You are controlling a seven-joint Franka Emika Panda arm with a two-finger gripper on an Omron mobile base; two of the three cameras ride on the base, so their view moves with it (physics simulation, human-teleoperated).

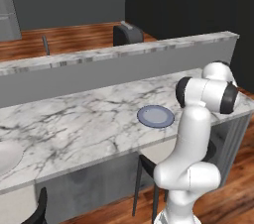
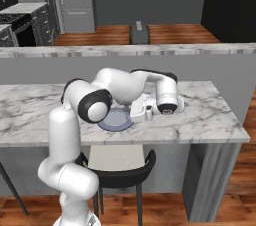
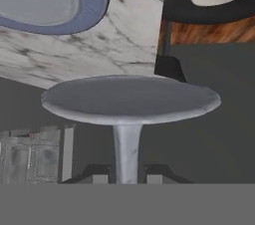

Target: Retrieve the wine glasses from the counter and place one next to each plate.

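Note:
In the hand view my gripper (image 3: 127, 176) is shut on the stem of a grey-blue wine glass (image 3: 130, 98), whose round foot faces the camera. A grey-blue plate (image 3: 50, 0) lies on the marble close beyond the foot. From the right base view my gripper (image 2: 137, 113) sits low over the marble bar, just right of the plate (image 2: 114, 120). The same plate (image 1: 156, 116) lies near the bar's front edge in the left base view, with the arm's elbow to its right. The counter lies in front of the raised ledge.
A raised grey ledge (image 1: 99, 57) runs along the back of the bar (image 2: 210, 115). A dark toaster (image 1: 127, 33) stands beyond it. A whitish plate (image 1: 6, 156) is cut off at the left edge. A black stool (image 2: 117, 167) stands under the bar below the arm.

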